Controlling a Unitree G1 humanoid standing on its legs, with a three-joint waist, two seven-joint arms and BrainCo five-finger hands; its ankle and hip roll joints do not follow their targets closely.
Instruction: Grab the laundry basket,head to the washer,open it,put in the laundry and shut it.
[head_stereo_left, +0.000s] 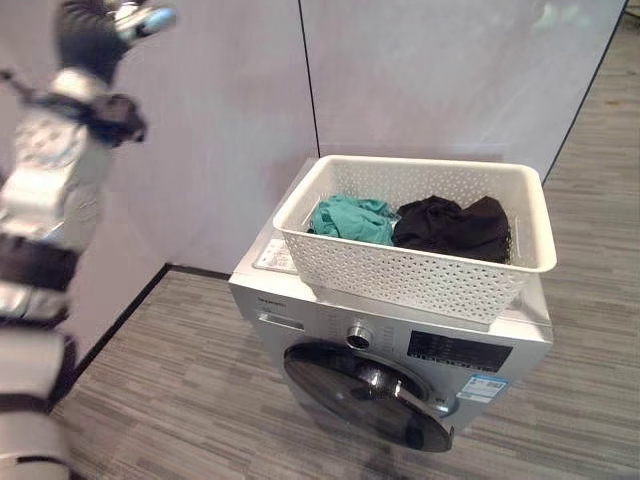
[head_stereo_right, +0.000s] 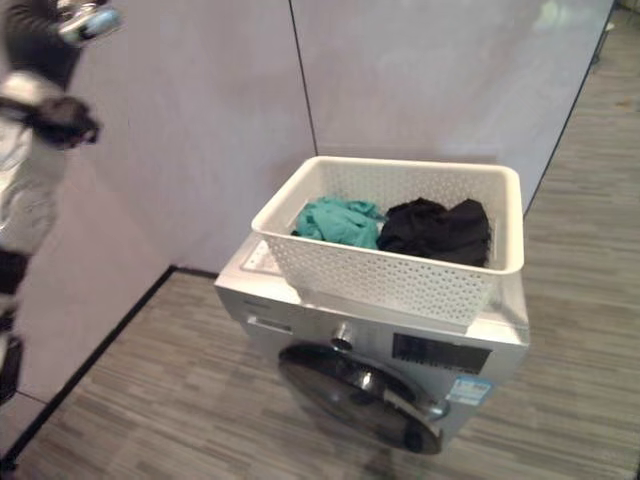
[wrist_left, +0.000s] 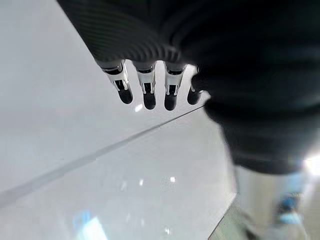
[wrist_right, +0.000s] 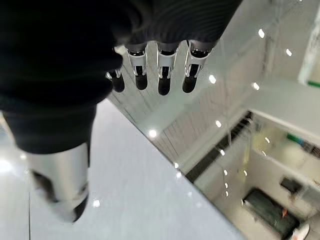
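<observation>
A white perforated laundry basket (head_stereo_left: 420, 265) stands on top of the silver washer (head_stereo_left: 300, 305). Inside it a teal garment (head_stereo_left: 352, 218) lies at the left and a black garment (head_stereo_left: 452, 227) at the right. The washer's round dark door (head_stereo_left: 365, 395) on the front is ajar. My left hand (head_stereo_left: 95, 30) is raised high at the upper left, well away from the basket; in the left wrist view its fingers (wrist_left: 149, 92) hang straight with nothing in them. My right hand (wrist_right: 165, 75) also has straight fingers and holds nothing, with a ceiling beyond it.
Pale wall panels (head_stereo_left: 420, 70) stand right behind the washer, and another wall (head_stereo_left: 150, 250) runs along its left side. Grey striped floor (head_stereo_left: 180, 390) lies open in front of the washer and to its right.
</observation>
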